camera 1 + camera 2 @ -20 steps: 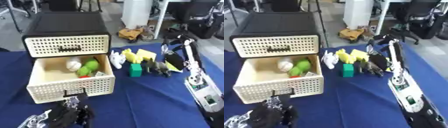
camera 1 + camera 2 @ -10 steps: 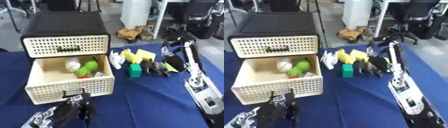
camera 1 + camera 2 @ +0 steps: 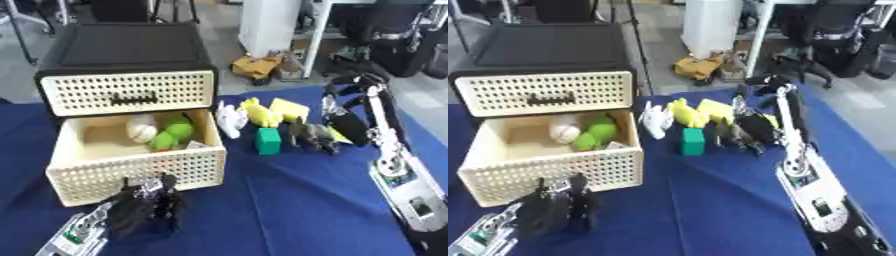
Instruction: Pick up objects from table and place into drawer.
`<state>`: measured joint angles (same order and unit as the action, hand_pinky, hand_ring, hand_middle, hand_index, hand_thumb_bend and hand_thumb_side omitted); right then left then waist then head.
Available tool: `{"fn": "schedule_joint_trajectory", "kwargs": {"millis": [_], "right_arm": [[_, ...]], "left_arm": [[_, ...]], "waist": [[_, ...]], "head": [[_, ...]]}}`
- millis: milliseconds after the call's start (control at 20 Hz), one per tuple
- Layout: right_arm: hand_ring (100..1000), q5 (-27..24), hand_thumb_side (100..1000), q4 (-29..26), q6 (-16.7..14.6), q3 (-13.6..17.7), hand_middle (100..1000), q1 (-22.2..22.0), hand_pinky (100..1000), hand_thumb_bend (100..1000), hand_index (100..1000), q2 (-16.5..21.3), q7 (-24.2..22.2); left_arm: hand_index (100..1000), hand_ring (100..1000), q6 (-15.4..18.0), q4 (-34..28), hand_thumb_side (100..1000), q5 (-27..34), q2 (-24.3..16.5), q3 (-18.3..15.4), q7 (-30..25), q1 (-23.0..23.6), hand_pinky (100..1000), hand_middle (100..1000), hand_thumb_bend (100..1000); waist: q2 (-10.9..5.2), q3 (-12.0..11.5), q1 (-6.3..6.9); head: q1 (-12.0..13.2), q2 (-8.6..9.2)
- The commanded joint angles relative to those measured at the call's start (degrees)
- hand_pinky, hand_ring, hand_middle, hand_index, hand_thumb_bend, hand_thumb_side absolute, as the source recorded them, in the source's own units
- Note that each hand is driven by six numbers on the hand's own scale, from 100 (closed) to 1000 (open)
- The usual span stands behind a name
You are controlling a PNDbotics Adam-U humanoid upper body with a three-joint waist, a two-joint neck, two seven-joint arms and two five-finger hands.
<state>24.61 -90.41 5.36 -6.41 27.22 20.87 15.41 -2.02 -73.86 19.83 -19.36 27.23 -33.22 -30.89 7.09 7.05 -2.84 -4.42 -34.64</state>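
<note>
Toys lined up on the blue desk (image 3: 289,200) just right of the open drawer (image 3: 131,167): white figure (image 3: 231,119), yellow pieces (image 3: 271,111), green block (image 3: 268,141), dark animal figure (image 3: 311,136). Already in the drawer: white ball (image 3: 142,132) and something green (image 3: 173,134). Right robot hand (image 3: 348,126) raised in the air at the right end of the row, not touching the dark figure. Left robot hand (image 3: 144,205) low in front of the drawer, fingers curled, holding nothing.
</note>
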Motion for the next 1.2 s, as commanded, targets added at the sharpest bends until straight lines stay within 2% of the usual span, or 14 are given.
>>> {"fn": "schedule_joint_trajectory", "kwargs": {"millis": [50,450,900,1200], "right_arm": [[677,-0.2,505,-1.2,-0.1,0.1,699,1.2,555,100,718,0.7,-0.3],[678,-0.1,504,-1.4,-0.1,-0.1,699,1.6,556,100,718,0.6,-0.6],[679,-0.2,501,-2.0,-0.2,-0.5,699,2.2,557,100,718,0.5,-1.0],[679,0.3,529,-1.6,-0.1,-0.5,699,2.9,557,100,717,-0.1,-1.0]], "left_arm": [[645,509,1.4,0.6,1000,-0.5,0.3,-1.6,-0.1,-2.3,533,424,212],[633,497,3.2,4.5,1000,-2.2,0.9,-3.5,0.3,-4.7,530,410,201],[616,476,5.6,12.4,1000,-5.5,1.2,-7.8,2.1,-7.7,520,389,185],[600,457,7.1,14.9,1000,-6.0,1.2,-10.4,4.2,-9.4,507,369,176]], "waist": [[-0.50,0.3,0.03],[-0.10,1.3,0.01],[0.80,3.7,-0.11],[1.30,4.7,0.05]], "head": [[0.3,0.76],[0.6,1.21],[1.4,2.55],[1.6,3.12]]}}
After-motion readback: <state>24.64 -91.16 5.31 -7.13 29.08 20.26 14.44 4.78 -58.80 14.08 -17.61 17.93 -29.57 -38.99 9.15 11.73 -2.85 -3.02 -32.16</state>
